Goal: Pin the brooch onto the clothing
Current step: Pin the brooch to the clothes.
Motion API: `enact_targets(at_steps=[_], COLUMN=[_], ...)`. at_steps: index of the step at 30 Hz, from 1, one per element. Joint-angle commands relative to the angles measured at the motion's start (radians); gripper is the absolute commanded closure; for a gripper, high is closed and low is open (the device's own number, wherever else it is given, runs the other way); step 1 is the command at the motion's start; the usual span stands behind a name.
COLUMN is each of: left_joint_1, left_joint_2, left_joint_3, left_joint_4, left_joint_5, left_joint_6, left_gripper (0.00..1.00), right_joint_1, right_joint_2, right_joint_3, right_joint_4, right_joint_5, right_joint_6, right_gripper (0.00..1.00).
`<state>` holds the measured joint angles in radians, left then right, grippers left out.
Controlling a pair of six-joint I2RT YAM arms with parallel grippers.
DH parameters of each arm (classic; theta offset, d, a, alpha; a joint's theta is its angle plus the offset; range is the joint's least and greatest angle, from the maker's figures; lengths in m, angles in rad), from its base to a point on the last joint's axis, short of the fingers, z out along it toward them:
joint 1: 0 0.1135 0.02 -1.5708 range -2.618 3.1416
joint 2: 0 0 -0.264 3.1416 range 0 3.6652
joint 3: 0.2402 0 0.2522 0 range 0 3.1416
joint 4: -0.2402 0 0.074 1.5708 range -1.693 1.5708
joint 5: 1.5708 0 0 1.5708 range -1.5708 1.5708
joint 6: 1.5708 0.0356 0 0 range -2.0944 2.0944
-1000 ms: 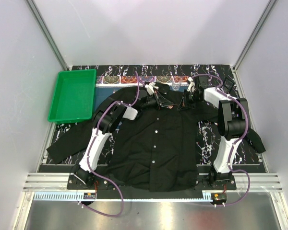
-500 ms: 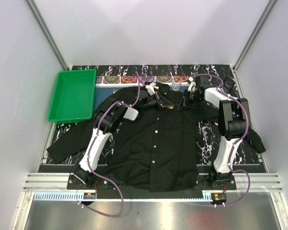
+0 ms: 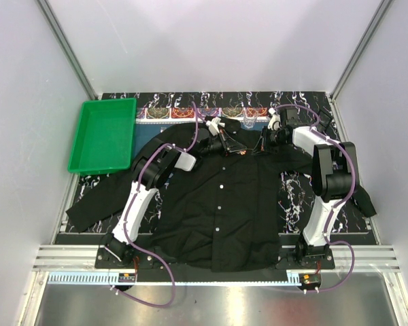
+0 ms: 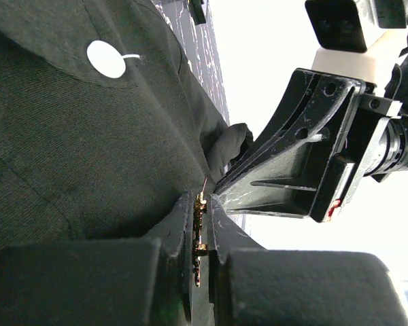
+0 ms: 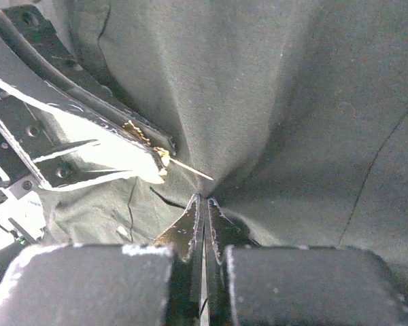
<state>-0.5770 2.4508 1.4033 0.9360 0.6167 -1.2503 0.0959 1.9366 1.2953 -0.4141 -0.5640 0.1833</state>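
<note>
Left wrist view puts us in the piercing step: the left fingers (image 4: 183,221) pinch the brooch (image 4: 200,227), a small golden metal piece seen edge-on, with its thin pin (image 5: 190,170) bare toward the clothing (image 4: 88,149). The right fingers (image 5: 192,219) are pressed together on a raised fold (image 5: 224,178) of this matte black woven cloth near the collar. Next, we judge, the pin must enter the fold at a shallow angle.

We see a black shirt (image 3: 224,204) with white buttons (image 4: 106,58), a golden brooch (image 4: 199,227), a bright green tray (image 3: 103,136) at ten o'clock, and a black mat (image 3: 294,193) marbled white. Purple cables (image 3: 149,301) loop at six o'clock.
</note>
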Motion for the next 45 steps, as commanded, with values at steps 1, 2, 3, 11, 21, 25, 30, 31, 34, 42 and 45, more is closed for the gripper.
enact_targets(at_steps=[1, 2, 3, 11, 21, 25, 30, 31, 34, 42, 45], left_joint_1=[0.003, 0.003, 0.002, -0.014, -0.038, -0.043, -0.053, -0.057, -0.06, -0.05, -0.049], left_joint_2=[-0.012, -0.01, -0.007, 0.01, 0.048, 0.071, 0.097, 0.102, 0.106, 0.106, 0.108], left_joint_3=[-0.018, -0.014, -0.009, 0.022, 0.052, 0.054, 0.075, 0.08, 0.079, 0.04, 0.042], left_joint_4=[-0.025, -0.022, -0.023, -0.003, 0.052, 0.125, 0.187, 0.193, 0.216, 0.296, 0.297], left_joint_5=[-0.032, -0.023, -0.023, 0.005, -0.005, -0.012, -0.009, -0.009, -0.017, -0.009, -0.014], left_joint_6=[0.006, 0.008, 0.008, -0.011, -0.083, -0.144, -0.187, -0.199, -0.224, -0.265, -0.265], left_gripper=[1.0, 1.0, 1.0, 1.0, 1.0, 1.0, 1.0, 1.0, 1.0, 1.0, 1.0], right_joint_1=[-0.009, -0.009, -0.01, -0.01, -0.01, -0.01, -0.01, -0.009, -0.01, -0.045, -0.09], right_joint_2=[-0.047, -0.045, -0.045, -0.03, -0.03, -0.034, -0.024, -0.024, -0.027, -0.074, -0.116], right_joint_3=[0.001, 0.002, 0.001, 0.013, 0.015, 0.013, 0.018, 0.018, 0.024, 0.07, 0.078], right_joint_4=[0.044, 0.046, 0.047, 0.046, 0.046, 0.046, 0.043, 0.044, 0.038, -0.09, -0.135], right_joint_5=[-0.04, -0.042, -0.042, -0.053, -0.077, -0.085, -0.094, -0.096, -0.085, -0.112, -0.16], right_joint_6=[-0.018, -0.019, -0.018, -0.01, -0.007, -0.013, -0.015, -0.013, -0.015, -0.047, -0.064], right_gripper=[1.0, 1.0, 1.0, 1.0, 1.0, 1.0, 1.0, 1.0, 0.93, 0.57, 0.55])
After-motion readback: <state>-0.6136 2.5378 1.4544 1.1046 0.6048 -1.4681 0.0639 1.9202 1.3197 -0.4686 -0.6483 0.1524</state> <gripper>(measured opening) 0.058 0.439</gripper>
